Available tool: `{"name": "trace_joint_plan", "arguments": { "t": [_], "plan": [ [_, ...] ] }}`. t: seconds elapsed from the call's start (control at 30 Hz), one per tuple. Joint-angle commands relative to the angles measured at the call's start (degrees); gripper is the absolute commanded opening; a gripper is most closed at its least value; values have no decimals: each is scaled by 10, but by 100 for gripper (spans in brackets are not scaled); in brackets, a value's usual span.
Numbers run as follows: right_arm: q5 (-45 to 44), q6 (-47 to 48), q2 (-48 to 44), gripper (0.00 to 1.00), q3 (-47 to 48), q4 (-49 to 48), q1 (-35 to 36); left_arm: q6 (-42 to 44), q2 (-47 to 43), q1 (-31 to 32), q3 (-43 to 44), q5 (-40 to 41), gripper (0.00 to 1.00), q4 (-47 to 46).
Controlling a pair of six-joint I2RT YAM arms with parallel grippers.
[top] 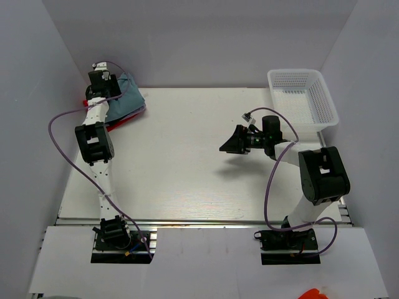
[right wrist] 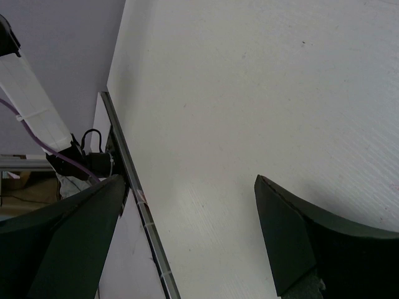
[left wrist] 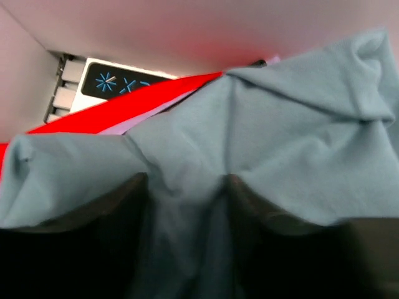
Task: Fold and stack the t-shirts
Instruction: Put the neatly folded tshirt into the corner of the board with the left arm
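Blue-teal t-shirt (left wrist: 280, 137): nearest left wrist lens, bunched over and between fingers of left end effector (left wrist: 185, 187). Jaws part way apart, fold lying in gap; gripped or let go, cannot tell. Location: top of stack, far left corner of tabletop (top: 187, 168), over red t-shirt (left wrist: 124, 106). Right end effector (right wrist: 189, 180): spread wide, holding nothing, hovering above tabletop mid-right. White mesh basket (top: 299, 72): far right corner. Step judged: setting folded shirt on stack. Next: open fully, lift straight off, avoid dragging top fold.
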State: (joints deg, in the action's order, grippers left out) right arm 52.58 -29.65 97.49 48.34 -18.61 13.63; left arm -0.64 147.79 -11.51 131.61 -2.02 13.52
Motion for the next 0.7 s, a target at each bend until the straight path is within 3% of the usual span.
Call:
{"name": "trace_joint_plan", "arguments": {
  "t": [0.0, 0.03, 0.3, 0.43, 0.67],
  "plan": [
    [15, 4, -11, 90, 20, -15, 0, -19, -35, 1, -7, 21, 79, 12],
    [12, 7, -16, 90, 19, -12, 1, -24, -35, 1, -7, 26, 99, 12],
    [13, 20, -43, 90, 15, -1, 3, -102, -115, 1, -10, 4, 100, -11],
    [1, 34, -77, 90, 6, 9, 1, -123, -172, 1, -29, 39, 100, -21],
    [-8, 46, -132, 90, -15, 16, 2, -134, -231, 1, -18, 45, 100, 61]
  ]
}}
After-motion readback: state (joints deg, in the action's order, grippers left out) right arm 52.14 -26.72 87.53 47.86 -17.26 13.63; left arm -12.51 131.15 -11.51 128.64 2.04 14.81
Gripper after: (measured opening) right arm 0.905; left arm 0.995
